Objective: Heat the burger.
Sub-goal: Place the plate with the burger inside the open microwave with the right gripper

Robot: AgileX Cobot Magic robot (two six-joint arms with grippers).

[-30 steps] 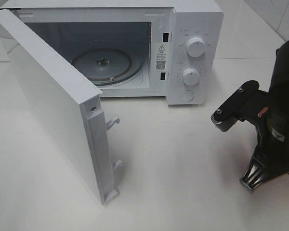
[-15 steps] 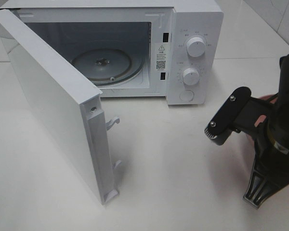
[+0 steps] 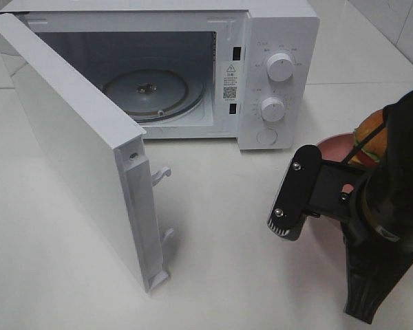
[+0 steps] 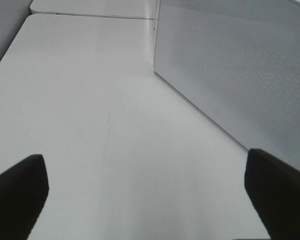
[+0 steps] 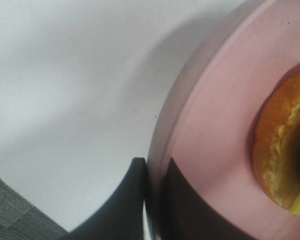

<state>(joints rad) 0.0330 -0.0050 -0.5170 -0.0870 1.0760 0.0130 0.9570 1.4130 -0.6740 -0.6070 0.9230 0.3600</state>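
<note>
Burger (image 3: 370,136) sits at the far right of the table (image 3: 227,261) on a round pink plate (image 3: 330,148), half hidden behind the right arm, well apart from the oven it has to go into.

Going from the left: the left gripper (image 4: 147,192) does not show from above. Its own camera shows its 2 fingers spread wide with nothing between them, low over bare table, near a white dotted panel that I take to be part of the microwave (image 3: 279,41). Next comes the door (image 3: 76,151), swung fully open toward the front left. Behind it the cavity stands clear, with the glass turntable (image 3: 148,93) bare.

Right of the microwave's 2 dials is the right arm. Its gripper (image 5: 154,172) is pinched nearly shut on the near rim of the plate, 1 finger on either side of the edge. It has hold of the plate, not the food. From the fingertips the burger lies further in across the plate, off the rim and not touching the fingers. I cannot tell whether the plate is off the table.

As I judge it, what matters is that the cavity opening lies to the left of the plate and further back. The right arm is the nearer 1, and the open door does not bar that path.
</note>
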